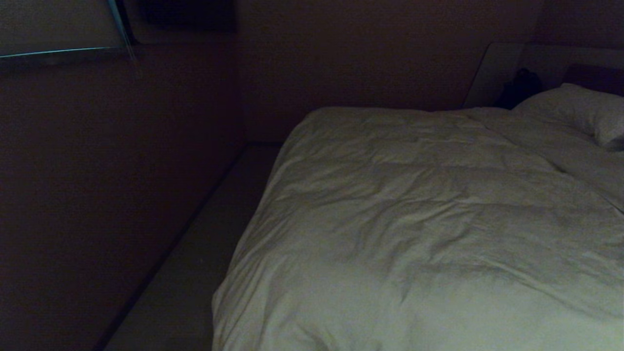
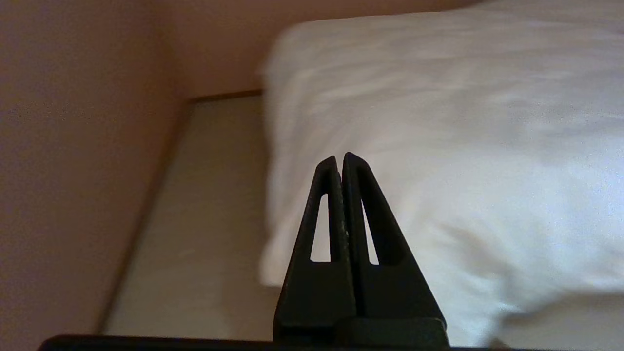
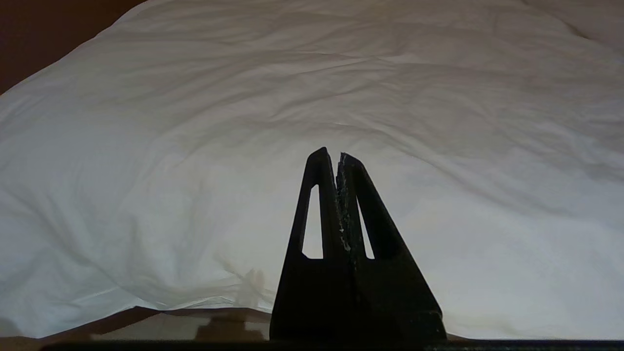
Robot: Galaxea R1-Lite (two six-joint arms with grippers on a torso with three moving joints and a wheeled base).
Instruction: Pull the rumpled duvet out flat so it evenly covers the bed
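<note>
The white creased duvet (image 1: 419, 219) lies spread over the bed, reaching from its near end up to a white pillow (image 1: 580, 109) at the far right. Neither arm shows in the head view. My left gripper (image 2: 340, 157) is shut and empty, held off the duvet's (image 2: 438, 146) left corner near the bed's foot. In the right wrist view my right gripper (image 3: 331, 153) is shut on nothing, just outside the duvet's (image 3: 312, 97) near edge, which hangs over the bed's end.
A pale floor strip (image 1: 195, 263) runs between the bed's left side and a brown wall (image 1: 107, 170). A dark object (image 1: 519, 87) stands by the headboard panel (image 1: 497, 68) at the far right.
</note>
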